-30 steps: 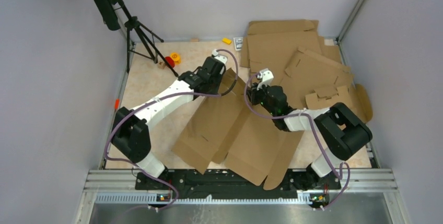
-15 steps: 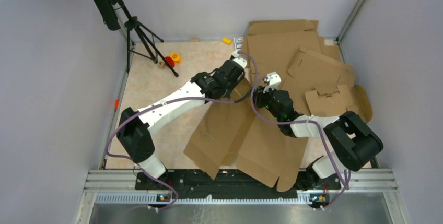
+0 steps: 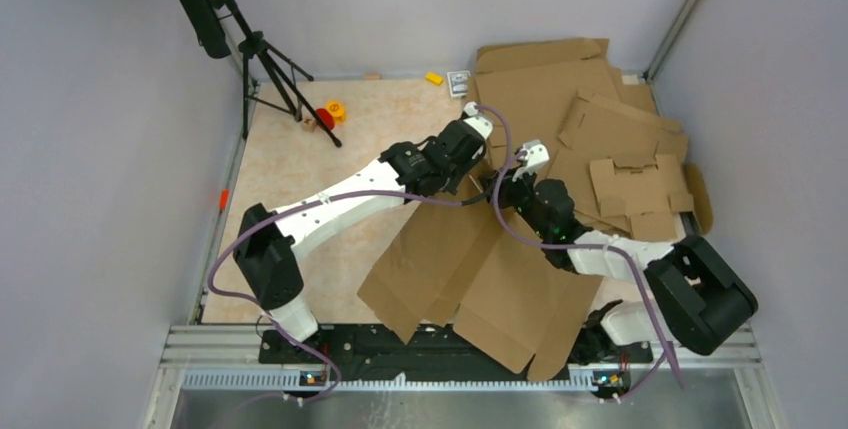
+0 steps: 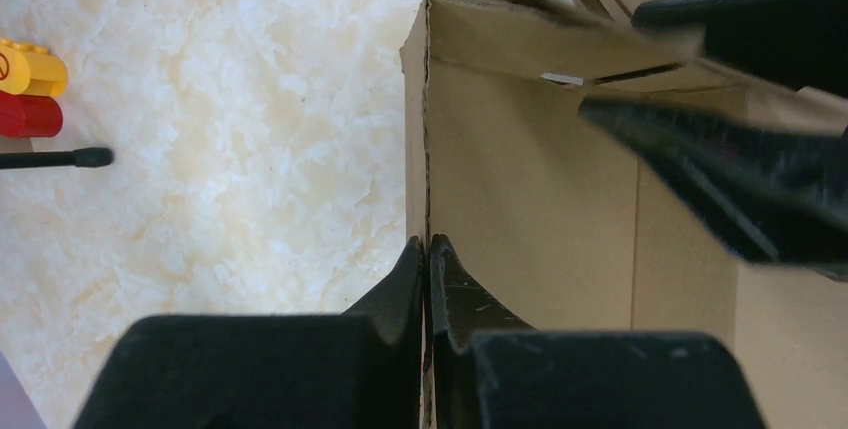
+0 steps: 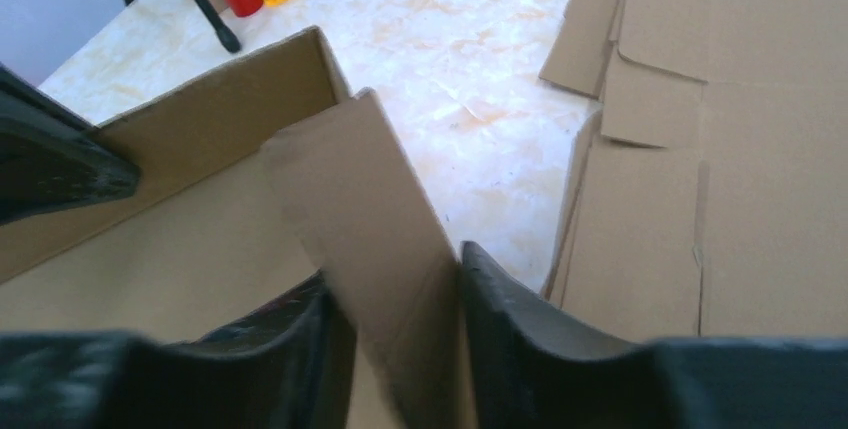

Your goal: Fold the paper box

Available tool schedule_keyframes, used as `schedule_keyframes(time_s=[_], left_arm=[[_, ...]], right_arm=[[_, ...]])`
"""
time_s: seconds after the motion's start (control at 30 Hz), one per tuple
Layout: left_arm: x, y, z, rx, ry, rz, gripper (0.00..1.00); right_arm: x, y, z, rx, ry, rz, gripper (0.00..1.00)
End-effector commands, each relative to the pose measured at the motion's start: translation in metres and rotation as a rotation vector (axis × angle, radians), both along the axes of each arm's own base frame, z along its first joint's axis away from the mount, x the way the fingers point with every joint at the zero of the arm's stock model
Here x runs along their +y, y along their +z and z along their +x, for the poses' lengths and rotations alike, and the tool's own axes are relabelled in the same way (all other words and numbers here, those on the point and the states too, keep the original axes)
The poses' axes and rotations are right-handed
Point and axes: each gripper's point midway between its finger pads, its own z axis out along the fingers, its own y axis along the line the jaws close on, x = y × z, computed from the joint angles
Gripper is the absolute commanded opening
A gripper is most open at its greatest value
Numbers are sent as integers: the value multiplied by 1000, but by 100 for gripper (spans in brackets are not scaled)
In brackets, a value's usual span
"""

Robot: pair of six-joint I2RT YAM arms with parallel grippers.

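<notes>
Top external view: over the last second both arms swing toward the stack of spare cardboard blanks [image 3: 560, 99], and the paper box [image 3: 470, 269] slides with them. It is now held partly raised above the marbled tabletop [image 3: 330, 169], on the stack's near-left side, with its far edge touching the blanks. I judge this a repositioning, with the folding barely begun.

Well left of the stack stand a black tripod [image 3: 270, 69] and small red and yellow plastic toy blocks [image 3: 330, 112], both clear of the work.

Nearer the stack, the left gripper [image 4: 427, 249] is pinched tight on the raw edge of a raised side wall of the box. Its black fingers meet on the thin corrugated board. The wall stands upright along a perforated crease.

Closer still to the stack, the right gripper [image 5: 400, 279] has been widening. Its jaws now stand apart on either side of a tilted flap [image 5: 350, 179], and I read this as a release rather than a firm hold. The flap is matte brown, stiff, with straight die-cut edges.

The blanks in the stack are the same plain brown board, flat, notched and slit, overlapping loosely.
</notes>
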Motion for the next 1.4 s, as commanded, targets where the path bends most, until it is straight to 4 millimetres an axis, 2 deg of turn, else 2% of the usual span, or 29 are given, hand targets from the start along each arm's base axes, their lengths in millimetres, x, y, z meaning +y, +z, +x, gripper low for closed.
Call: schedule_keyframes(time_s=[0.0, 0.03, 0.17, 0.3, 0.33, 0.5, 0.6, 0.7, 0.8, 0.87, 0.9, 0.93, 1.0, 1.1, 1.37], left_arm=[[-28, 7, -3, 12, -45, -103, 0], [-28, 6, -4, 13, -46, -101, 0], [-25, 0, -1, 7, -15, -85, 0], [-22, -9, 1, 4, -1, -64, 0], [-21, -10, 1, 5, 0, -63, 0], [-20, -10, 0, 2, -4, -63, 0], [-18, -8, -1, -14, -4, -68, 0], [-17, -11, -2, -15, -4, -68, 0], [-15, -15, -2, -13, 0, -60, 0], [-15, -16, -2, -14, 0, -66, 0], [-16, -15, -3, -14, -2, -71, 0], [-16, -15, -3, -15, -2, -75, 0], [-17, -15, -5, -15, -7, -84, 0], [-19, -19, -7, -4, -19, -92, 0], [-17, -51, -9, 21, -5, -82, 0]], right_arm=[[10, 28, -16, -17, 75, 67, 50], [9, 27, -19, -3, 80, 62, 56], [5, 26, -31, 24, 103, 56, 64], [-2, 23, -37, 85, 133, 88, 66], [-5, 23, -38, 102, 142, 106, 65], [-15, 21, -44, 156, 161, 150, 45], [-15, 23, -51, 165, 188, 166, 44], [-11, 27, -58, 182, 238, 183, 49], [-11, 28, -59, 202, 253, 200, 49], [-13, 26, -56, 224, 242, 202, 46], [-13, 22, -54, 246, 240, 197, 42], [-11, 20, -53, 268, 255, 191, 35], [-8, 15, -51, 308, 284, 189, 28], [-3, 9, -48, 345, 307, 203, 26], [-5, -10, -34, 431, 254, 163, 22]])
